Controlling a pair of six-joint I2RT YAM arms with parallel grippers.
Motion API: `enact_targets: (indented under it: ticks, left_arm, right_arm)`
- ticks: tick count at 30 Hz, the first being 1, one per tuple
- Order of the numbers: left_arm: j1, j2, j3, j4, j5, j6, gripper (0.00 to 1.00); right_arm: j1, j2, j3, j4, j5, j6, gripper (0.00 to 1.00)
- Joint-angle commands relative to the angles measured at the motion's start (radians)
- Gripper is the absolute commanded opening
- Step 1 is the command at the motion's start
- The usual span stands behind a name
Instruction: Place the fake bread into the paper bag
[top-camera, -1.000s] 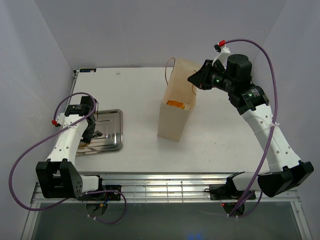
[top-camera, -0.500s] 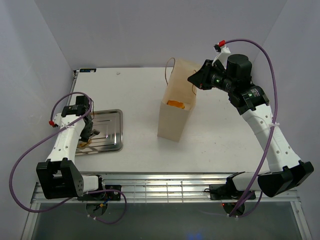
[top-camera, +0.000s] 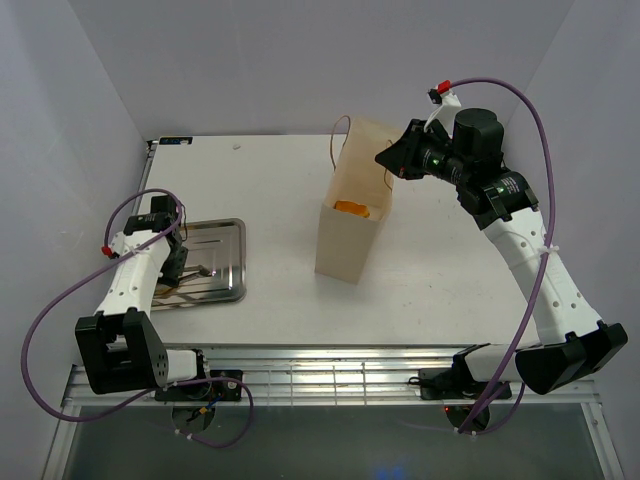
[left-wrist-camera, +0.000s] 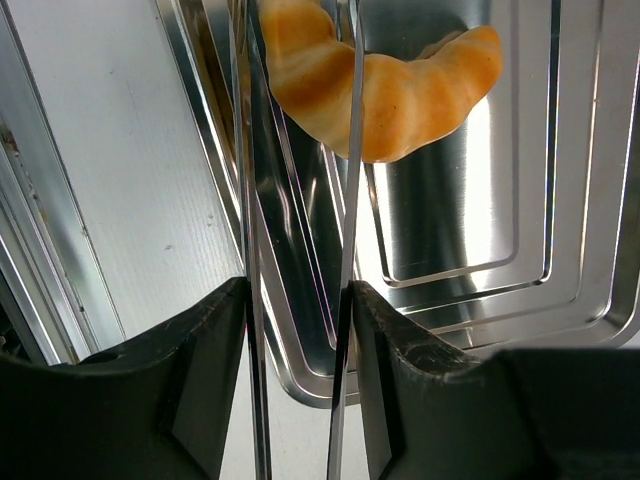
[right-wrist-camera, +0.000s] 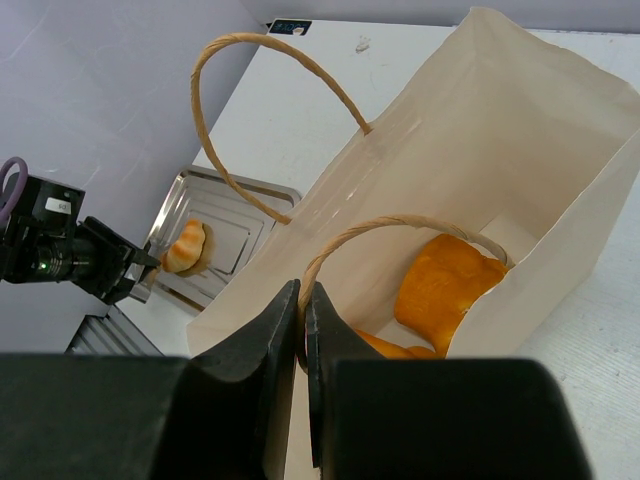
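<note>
Left gripper (left-wrist-camera: 298, 380) clamps the tweezers (left-wrist-camera: 348, 200), whose blades straddle one end of the fake bread (left-wrist-camera: 400, 90) on the tray (left-wrist-camera: 520, 200) by the worktop's left edge; right gripper (right-wrist-camera: 303, 330), closed, seems to pinch the handle (right-wrist-camera: 400, 220) of the mid-worktop paper bag (right-wrist-camera: 480, 130) (bread already inside); if you lift now, that off-centre hold may let the piece swing free.

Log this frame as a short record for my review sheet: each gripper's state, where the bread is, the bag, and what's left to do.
left gripper: shut on the tweezers, blades reaching to one end of the croissant
croissant: over the metal tray; cannot tell whether it is pinched or lifted
right gripper: shut on the near handle
paper bag: upright, mouth open
bread in bag: orange pieces at the bottom
left to do: croissant not yet bagged
</note>
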Motion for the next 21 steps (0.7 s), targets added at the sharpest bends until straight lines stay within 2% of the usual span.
enact_targets:
  ticks: [1,16,21]
  left_arm:
    - [0.009,-0.004,-0.003,0.025,0.016,0.014,0.55]
    - [0.008,-0.04,-0.012,0.033,0.061,0.028,0.44]
    - [0.009,-0.047,-0.007,0.035,0.064,0.03,0.31]
  right_arm:
    - [0.005,-0.028,0.005,0.014,0.006,-0.009,0.12]
    - [0.008,-0.019,0.014,0.028,-0.009,0.007,0.12]
    - [0.008,-0.019,0.026,0.02,-0.003,0.005,0.12]
